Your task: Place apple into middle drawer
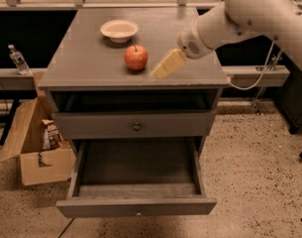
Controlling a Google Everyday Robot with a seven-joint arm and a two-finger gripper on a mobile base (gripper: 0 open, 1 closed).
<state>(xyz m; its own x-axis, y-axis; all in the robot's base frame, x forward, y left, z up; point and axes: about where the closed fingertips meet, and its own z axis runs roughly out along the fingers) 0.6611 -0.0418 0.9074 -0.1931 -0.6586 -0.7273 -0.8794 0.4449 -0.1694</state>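
**Status.** The step in hand is the approach to the grasp, and the apple is not yet held. The apple [135, 57] stands stem up on the desk [76, 63], toward the front edge. It is just in front of the white bowl [119, 29] and apart from it. The end effector [163, 67] hangs over the desk just to the right of the apple, angled down toward it. It appears to stand clear of the apple and carries nothing. It shows as one pale wedge, so I cannot tell whether it is set wide or narrow.

**Recommendations.**
- Make sure of a wide setting before you close the gap. A narrow one would, in my judgement, shove the apple toward the bowl or off the front edge.
- Centre the apple in the end effector at its broadest girth, below the stem.
- Close gently. The fruit is round and smooth, so an off-centre grip is likely to slip.
- Lift clear of the desk edge before you carry forward and down.
- The middle drawer [135, 206] stands pulled out beneath the shut upper drawer [135, 125]. Release well inside its walls, and low, so the apple does not roll.

**Not verified.**
- Depth is hard to judge from this view, so the true gap between the end effector and the apple is uncertain.
- The far side of the apple is hidden.
- The rear of the middle drawer lies in shadow under the upper drawer.
- The arm [249, 14] runs out of view at the upper right.
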